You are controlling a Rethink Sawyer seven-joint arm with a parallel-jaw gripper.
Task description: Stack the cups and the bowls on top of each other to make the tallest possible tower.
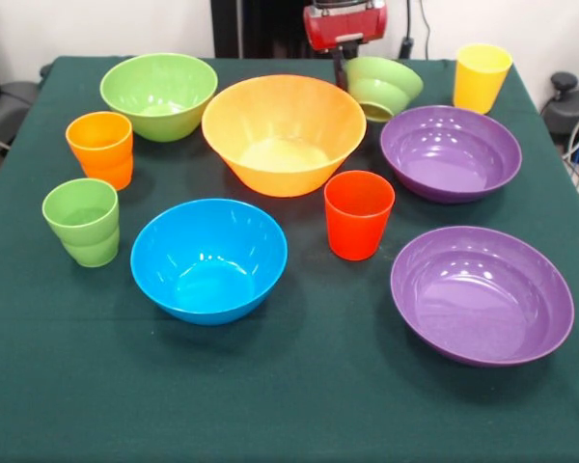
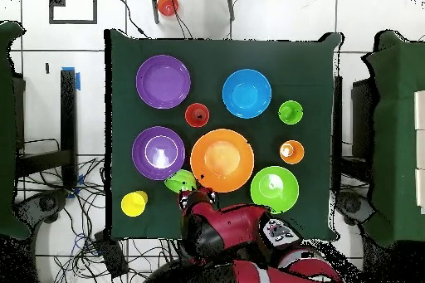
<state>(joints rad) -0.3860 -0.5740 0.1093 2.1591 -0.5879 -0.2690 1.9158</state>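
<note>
Every bowl and cup but the small light-green bowl stands singly on the green cloth; no tower shows. The large orange-yellow bowl (image 1: 283, 133) (image 2: 222, 160) is in the middle. Around it are the medium green bowl (image 1: 159, 94) (image 2: 274, 187), the blue bowl (image 1: 208, 258) (image 2: 246, 93) and two purple bowls (image 1: 451, 151) (image 1: 482, 292). The cups are orange (image 1: 100, 149), green (image 1: 82, 221), red (image 1: 358, 214) and yellow (image 1: 481, 77). The small light-green bowl (image 1: 381, 87) (image 2: 180, 182) is tilted with its underside showing. My gripper (image 1: 341, 69) (image 2: 196, 185) is shut on its rim, on the side nearest the orange-yellow bowl.
The table (image 1: 289, 405) is covered by a dark green cloth reaching its edges. In the overhead view, cables lie on the floor around the table and a small red object (image 2: 168, 4) sits beyond the far edge.
</note>
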